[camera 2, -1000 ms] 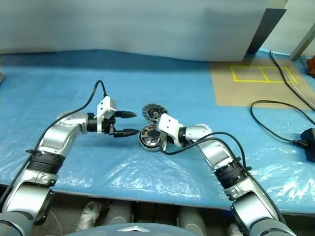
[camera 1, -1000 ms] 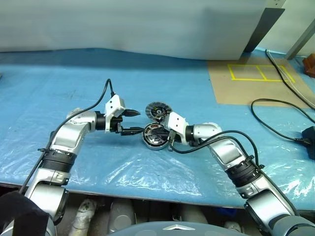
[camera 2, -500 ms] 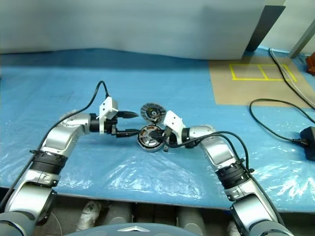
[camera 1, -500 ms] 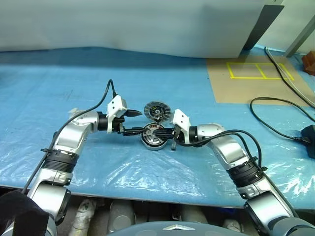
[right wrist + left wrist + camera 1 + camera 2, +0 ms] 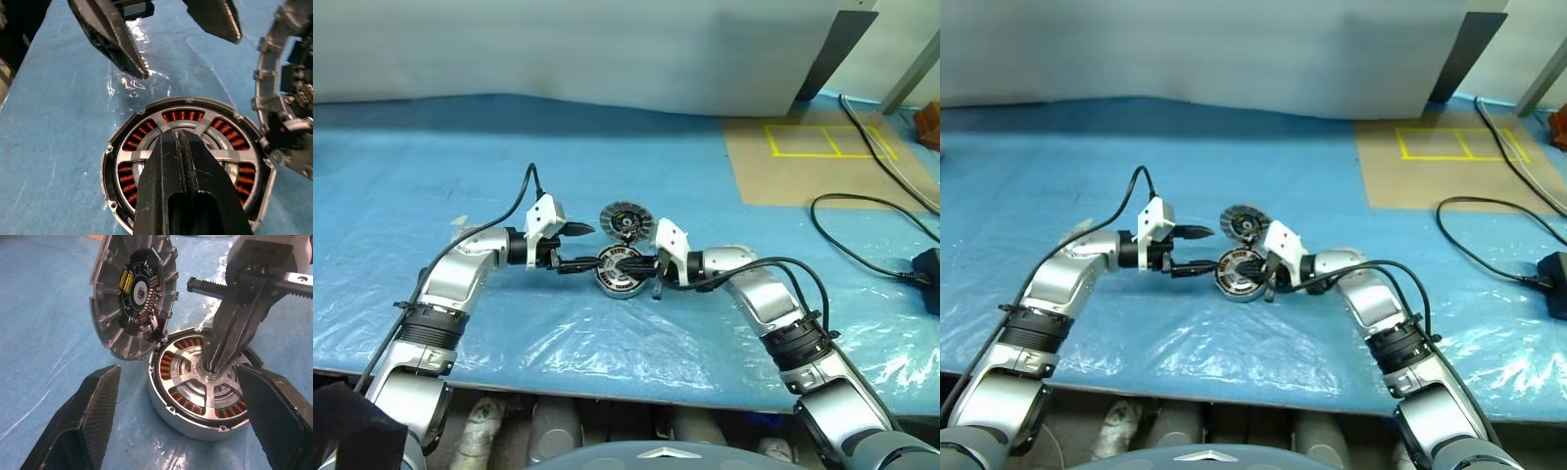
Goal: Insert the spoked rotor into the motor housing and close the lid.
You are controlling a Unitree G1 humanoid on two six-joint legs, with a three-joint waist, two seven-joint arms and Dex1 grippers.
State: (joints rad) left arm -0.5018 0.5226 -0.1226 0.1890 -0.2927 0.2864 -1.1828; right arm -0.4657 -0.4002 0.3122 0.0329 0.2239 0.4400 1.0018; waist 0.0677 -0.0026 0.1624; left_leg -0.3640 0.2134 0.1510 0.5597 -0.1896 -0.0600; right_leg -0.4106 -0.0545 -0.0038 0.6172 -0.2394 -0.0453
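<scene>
Motor housing lies at frame centre on the blue-covered counter; the spoked rotor sits inside it, copper windings visible between the spokes; the lid stands upright and open at the housing's far edge, dark inner face showing. Right tool, fingers pressed together, has its tip on the rotor's hub; left tool, fingers spread, sits just left of the housing, holding nothing.
</scene>
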